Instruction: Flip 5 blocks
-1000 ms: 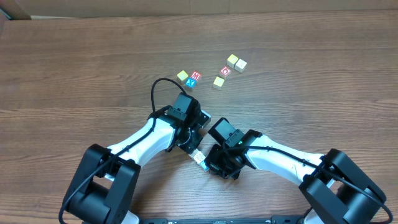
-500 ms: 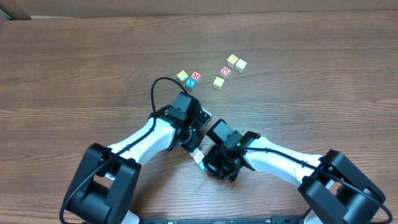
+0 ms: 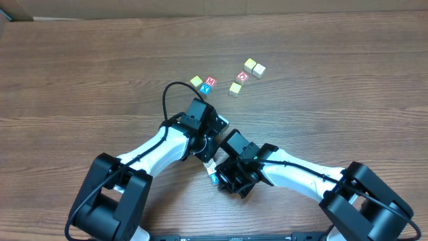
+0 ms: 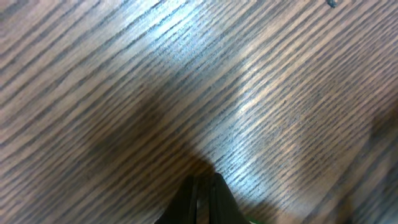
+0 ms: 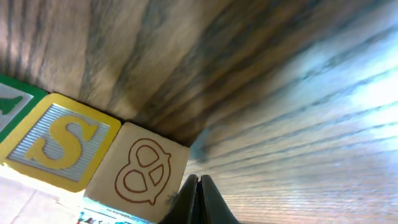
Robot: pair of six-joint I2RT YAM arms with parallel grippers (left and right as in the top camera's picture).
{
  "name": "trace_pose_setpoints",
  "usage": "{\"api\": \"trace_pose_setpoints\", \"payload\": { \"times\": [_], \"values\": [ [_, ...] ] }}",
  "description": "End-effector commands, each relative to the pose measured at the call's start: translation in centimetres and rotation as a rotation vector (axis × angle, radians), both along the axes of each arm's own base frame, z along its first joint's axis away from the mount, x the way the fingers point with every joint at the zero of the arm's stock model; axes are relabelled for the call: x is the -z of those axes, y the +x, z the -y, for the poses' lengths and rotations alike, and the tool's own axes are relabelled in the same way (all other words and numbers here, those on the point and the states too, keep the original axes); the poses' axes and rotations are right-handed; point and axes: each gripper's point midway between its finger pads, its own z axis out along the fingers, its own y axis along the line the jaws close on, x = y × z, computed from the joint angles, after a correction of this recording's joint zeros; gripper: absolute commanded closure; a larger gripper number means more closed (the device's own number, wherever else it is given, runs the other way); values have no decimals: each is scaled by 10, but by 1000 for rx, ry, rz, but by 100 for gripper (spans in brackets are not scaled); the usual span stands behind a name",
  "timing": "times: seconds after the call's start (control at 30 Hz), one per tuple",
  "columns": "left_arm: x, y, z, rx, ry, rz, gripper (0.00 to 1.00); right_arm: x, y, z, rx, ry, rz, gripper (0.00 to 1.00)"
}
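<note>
Several small letter blocks lie on the wooden table beyond both arms: a yellow-green one (image 3: 196, 82), a red M (image 3: 210, 81), a blue X (image 3: 205, 88), another yellow-green one (image 3: 235, 88), a red O (image 3: 243, 76) and a pale pair (image 3: 254, 67). Between the two wrists a teal-edged block (image 3: 215, 177) peeks out. In the right wrist view my right gripper (image 5: 199, 182) is shut, empty, its tips against a cream pretzel block (image 5: 146, 174) beside a yellow S block (image 5: 59, 146). My left gripper (image 4: 202, 182) is shut over bare wood.
Both arms (image 3: 167, 144) (image 3: 294, 171) cross close together at the table's front middle, their wrists nearly touching. A green-edged block (image 5: 12, 106) shows at the left edge of the right wrist view. A black cable (image 3: 167, 97) loops above the left wrist.
My right wrist has turned a little, and the teal-edged block between the wrists has turned with it. The left arm has barely moved.
</note>
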Motion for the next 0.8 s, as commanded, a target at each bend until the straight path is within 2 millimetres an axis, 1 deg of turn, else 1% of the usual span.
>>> {"api": "trace_pose_setpoints", "payload": {
  "times": [0.0, 0.33, 0.57, 0.77],
  "values": [
    [35, -39, -6, 39, 32, -149, 96, -9, 21, -11, 45, 31, 64, 96],
    [35, -37, -6, 42, 30, -143, 96, -9, 22, -11, 87, 23, 43, 96],
    [35, -37, -5, 46, 28, -139, 96, -6, 25, -7, 98, -2, 59, 96],
    [35, -36, -5, 46, 28, -138, 96, -1, 23, -3, 102, -26, 66, 96]
  ]
}}
